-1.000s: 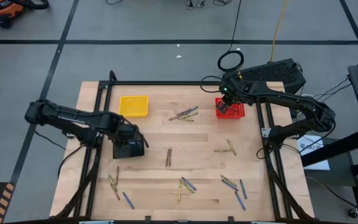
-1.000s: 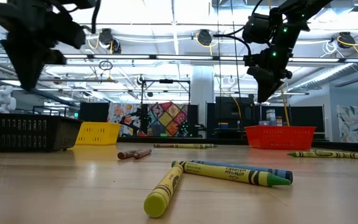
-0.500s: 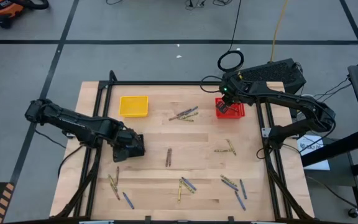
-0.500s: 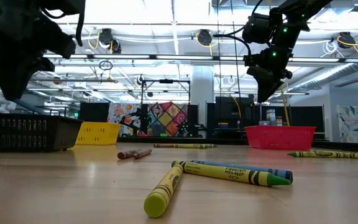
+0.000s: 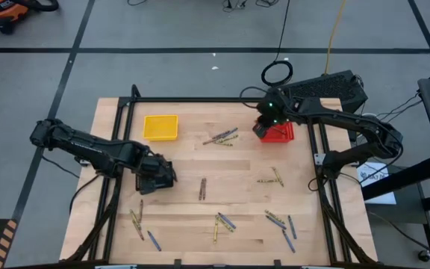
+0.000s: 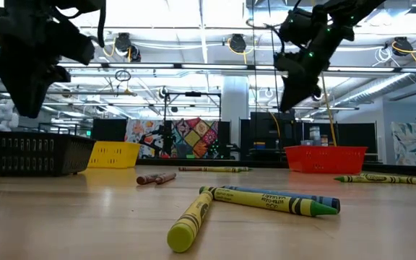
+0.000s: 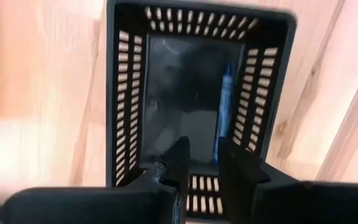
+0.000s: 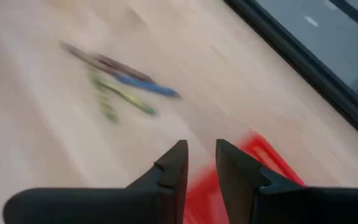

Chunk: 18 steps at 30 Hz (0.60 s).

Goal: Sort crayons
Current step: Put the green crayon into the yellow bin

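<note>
Crayons lie scattered on the wooden table: a cluster point(image 5: 221, 138) at the far middle, two brown point(image 5: 202, 188) at the centre, and groups at the near side point(image 5: 222, 223) and near right point(image 5: 282, 224). My left gripper point(image 7: 202, 155) hangs over the black basket point(image 7: 120, 93), slightly open and empty. A blue crayon point(image 7: 224, 106) lies flat on the basket's floor. My right gripper point(image 8: 201, 155) is slightly open and empty. It hovers at the left rim of the red basket point(image 5: 282, 134), with the far crayon cluster point(image 8: 120, 87) ahead of it.
A yellow basket point(image 5: 160, 127) stands at the far left. More crayons lie at the near left point(image 5: 136, 220) and right of centre point(image 5: 273, 178). A black frame rail point(image 5: 200, 99) runs along the table's far edge. Bare wood lies between the baskets and the crayons.
My right gripper has swung from over the red basket toward the table's left and has tipped. A blue crayon that showed at my left gripper's tips half a second ago shows there no more. My left gripper has stayed over the black basket.
</note>
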{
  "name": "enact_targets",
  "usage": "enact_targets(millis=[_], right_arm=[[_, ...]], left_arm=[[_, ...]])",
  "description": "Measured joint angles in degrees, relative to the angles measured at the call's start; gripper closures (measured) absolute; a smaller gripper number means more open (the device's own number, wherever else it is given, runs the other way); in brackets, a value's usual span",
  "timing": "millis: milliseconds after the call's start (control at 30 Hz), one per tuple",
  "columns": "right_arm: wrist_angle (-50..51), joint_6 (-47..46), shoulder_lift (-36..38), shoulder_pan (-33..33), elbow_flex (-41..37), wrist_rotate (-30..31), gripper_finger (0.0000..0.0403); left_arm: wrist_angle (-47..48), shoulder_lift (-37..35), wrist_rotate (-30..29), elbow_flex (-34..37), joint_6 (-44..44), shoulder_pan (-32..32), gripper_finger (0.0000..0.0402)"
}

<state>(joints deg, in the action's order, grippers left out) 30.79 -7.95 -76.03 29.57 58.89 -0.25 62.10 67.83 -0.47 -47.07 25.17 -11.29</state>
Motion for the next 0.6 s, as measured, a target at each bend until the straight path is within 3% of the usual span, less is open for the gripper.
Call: enact_targets(millis=[200,500,600], right_arm=[[-6.0,5.9,0.0,-4.1,0.0,-1.3,0.0332],[-9.4,5.7,-0.9,-7.2,0.0,-0.1,0.0332],[-10.3,5.8,-2.7,-7.4,0.0,-2.8,0.0332]], left_arm=[[-0.8,0.0,0.0,0.0,0.0,0.0,0.0325],[-0.8,0.0,-0.2,0.0,-0.6,0.0,0.0325],[-0.8,0.0,-0.6,0.0,-0.6,0.0,0.0325]])
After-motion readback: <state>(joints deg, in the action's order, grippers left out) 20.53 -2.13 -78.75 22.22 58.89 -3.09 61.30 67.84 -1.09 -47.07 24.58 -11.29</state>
